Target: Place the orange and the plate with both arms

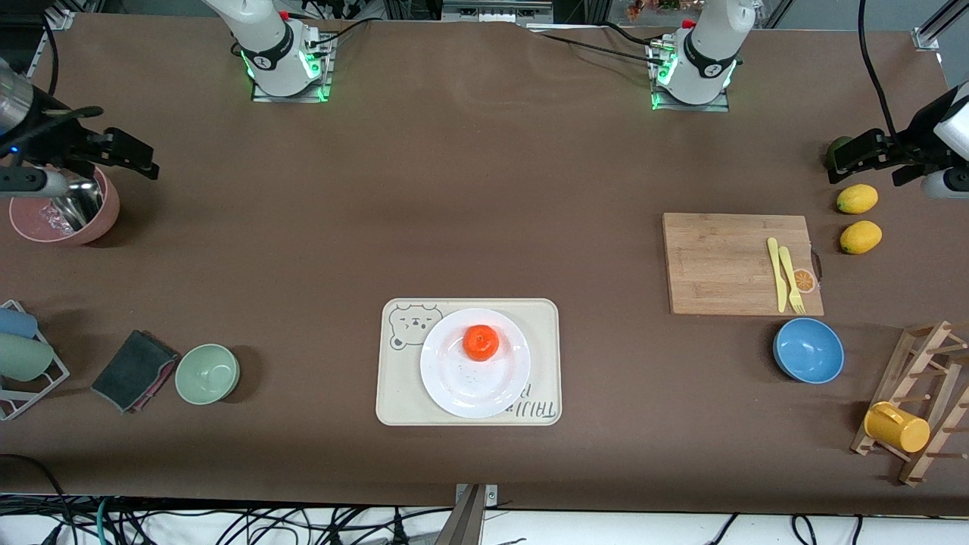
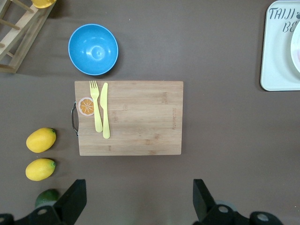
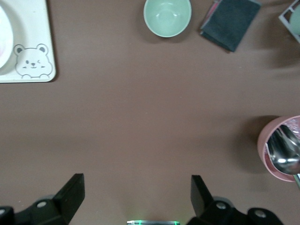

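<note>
The orange (image 1: 480, 342) sits on the white plate (image 1: 469, 392). The plate rests on a beige bear-print tray (image 1: 394, 397) in the middle of the table, near the front camera. A sliver of the plate shows in the left wrist view (image 2: 296, 51) and in the right wrist view (image 3: 3, 42). My left gripper (image 1: 859, 155) is open and empty, up over the table at the left arm's end by the lemons; its own view (image 2: 138, 190) shows bare table between the fingers. My right gripper (image 1: 132, 155) is open and empty over the right arm's end, beside a pink bowl; its own view (image 3: 136, 185) shows bare table too.
A wooden cutting board (image 1: 727, 261) holds a yellow fork and knife. A blue bowl (image 1: 808, 350), two lemons (image 1: 858, 199) and a wooden rack with a yellow mug (image 1: 897, 428) are at the left arm's end. A green bowl (image 1: 207, 373), a dark cloth (image 1: 132, 369) and the pink bowl (image 1: 64, 216) are at the right arm's end.
</note>
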`<state>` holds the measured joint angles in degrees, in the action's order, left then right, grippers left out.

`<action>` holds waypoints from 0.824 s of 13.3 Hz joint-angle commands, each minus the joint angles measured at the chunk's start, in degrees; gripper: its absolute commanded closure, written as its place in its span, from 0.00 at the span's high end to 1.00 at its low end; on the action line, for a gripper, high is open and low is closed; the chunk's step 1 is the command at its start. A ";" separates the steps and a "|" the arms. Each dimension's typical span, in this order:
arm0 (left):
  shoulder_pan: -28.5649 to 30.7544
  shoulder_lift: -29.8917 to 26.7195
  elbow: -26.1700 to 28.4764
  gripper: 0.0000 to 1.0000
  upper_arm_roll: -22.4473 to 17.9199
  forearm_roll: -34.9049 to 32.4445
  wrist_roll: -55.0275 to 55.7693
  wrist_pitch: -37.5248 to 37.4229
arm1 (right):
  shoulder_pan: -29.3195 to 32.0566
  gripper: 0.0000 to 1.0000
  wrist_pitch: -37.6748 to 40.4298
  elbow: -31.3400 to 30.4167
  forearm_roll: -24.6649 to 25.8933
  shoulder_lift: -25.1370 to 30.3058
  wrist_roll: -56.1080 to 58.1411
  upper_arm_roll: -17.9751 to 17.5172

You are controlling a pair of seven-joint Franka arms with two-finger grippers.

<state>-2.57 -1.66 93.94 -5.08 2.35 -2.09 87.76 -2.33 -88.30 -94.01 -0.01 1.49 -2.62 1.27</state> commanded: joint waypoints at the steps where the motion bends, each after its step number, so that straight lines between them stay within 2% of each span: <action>1: 0.54 0.16 -1.04 1.00 0.25 1.16 -0.72 -0.84 | 1.53 1.00 -1.44 -2.14 2.64 2.54 -0.37 -3.46; 6: 0.54 0.16 -1.04 1.00 0.25 1.16 -0.72 -0.84 | 4.17 1.00 -3.98 -5.56 1.94 4.13 -0.37 -4.35; 11: 0.54 0.16 -1.04 1.00 0.25 1.16 -0.72 -0.84 | 7.06 1.00 -2.67 -6.27 1.50 4.57 0.60 -4.61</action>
<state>-2.57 -1.66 93.94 -5.08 2.35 -2.09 87.76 2.46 -90.63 -98.22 1.49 4.00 -2.59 -2.06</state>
